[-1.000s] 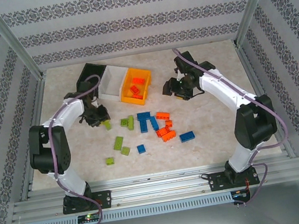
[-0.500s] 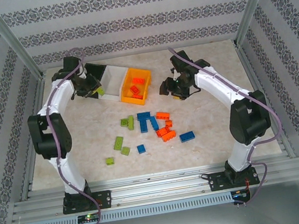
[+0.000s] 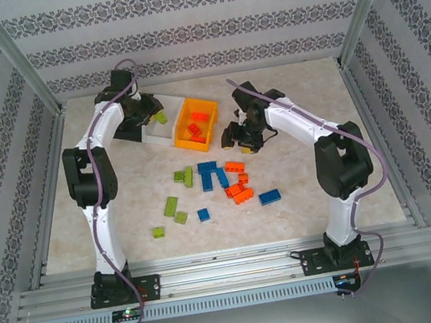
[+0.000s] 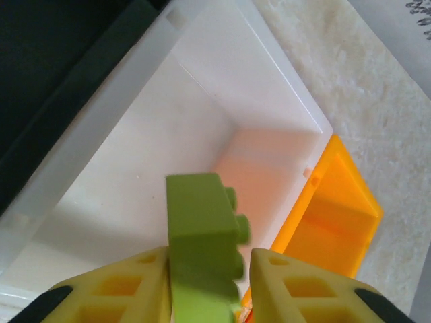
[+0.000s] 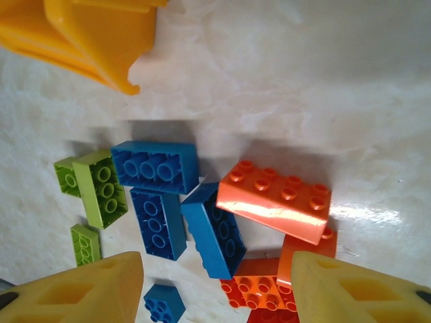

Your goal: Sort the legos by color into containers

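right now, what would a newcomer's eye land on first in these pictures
A lime green brick sits between the fingers of the left end effector, over the white bin. In the middle of the table lies a bright scatter of green, blue and orange bricks, with the right end effector open above them.

Lime-green bricks [image 5: 101, 185], blue bricks [image 5: 155, 167], orange-red bricks [image 5: 273, 200]! Bins: black bin [image 4: 47, 60], white bin [image 4: 222, 87], orange-yellow bin [image 4: 337, 208]. Beige marbled tabletop [image 5: 303, 81], and pale walls [image 3: 194, 18] banded with dark floral stripes.
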Controlling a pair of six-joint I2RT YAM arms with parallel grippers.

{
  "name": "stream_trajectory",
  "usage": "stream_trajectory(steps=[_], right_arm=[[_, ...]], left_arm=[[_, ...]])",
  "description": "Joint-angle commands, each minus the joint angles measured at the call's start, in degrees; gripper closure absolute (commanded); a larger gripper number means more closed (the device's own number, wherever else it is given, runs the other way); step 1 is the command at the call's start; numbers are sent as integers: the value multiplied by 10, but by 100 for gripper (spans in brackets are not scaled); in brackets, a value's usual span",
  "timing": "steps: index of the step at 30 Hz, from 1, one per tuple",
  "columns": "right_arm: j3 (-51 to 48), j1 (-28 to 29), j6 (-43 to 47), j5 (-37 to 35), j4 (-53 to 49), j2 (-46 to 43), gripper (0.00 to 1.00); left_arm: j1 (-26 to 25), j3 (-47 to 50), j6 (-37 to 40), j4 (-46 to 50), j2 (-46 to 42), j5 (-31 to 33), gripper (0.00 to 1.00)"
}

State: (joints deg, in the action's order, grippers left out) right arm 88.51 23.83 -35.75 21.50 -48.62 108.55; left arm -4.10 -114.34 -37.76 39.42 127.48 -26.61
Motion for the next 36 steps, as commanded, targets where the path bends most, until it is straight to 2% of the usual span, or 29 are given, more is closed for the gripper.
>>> stream_trajectory(steps=[1, 5, 9, 16, 20, 23, 26, 36], right_arm=[[11, 1, 14, -5, -17, -8, 39], [7, 2, 13, -6, -14, -18, 39], [1, 2, 16, -12, -12, -34, 39], [-65, 6, 15, -31, -1, -98, 39], [-127, 9, 5, -39, 16, -138, 38], [-158, 17, -7, -41, 27, -162, 38], [-180, 31, -17, -51, 35, -181, 38], [-196, 46, -22, -53, 37, -197, 38]], left_arm=[[-3, -29, 6, 43, 12, -2, 56], [-11, -30, 23, 65, -17, 8, 48], [-22, 20, 55, 87, -87, 28, 46], [-72, 261, 120, 105, -283, 51, 46], [-152, 409, 132, 103, -368, 84, 45], [-198, 490, 105, 84, -389, 92, 43], [-219, 535, 84, 57, -392, 104, 41], [-221, 559, 116, 43, -338, 145, 39]])
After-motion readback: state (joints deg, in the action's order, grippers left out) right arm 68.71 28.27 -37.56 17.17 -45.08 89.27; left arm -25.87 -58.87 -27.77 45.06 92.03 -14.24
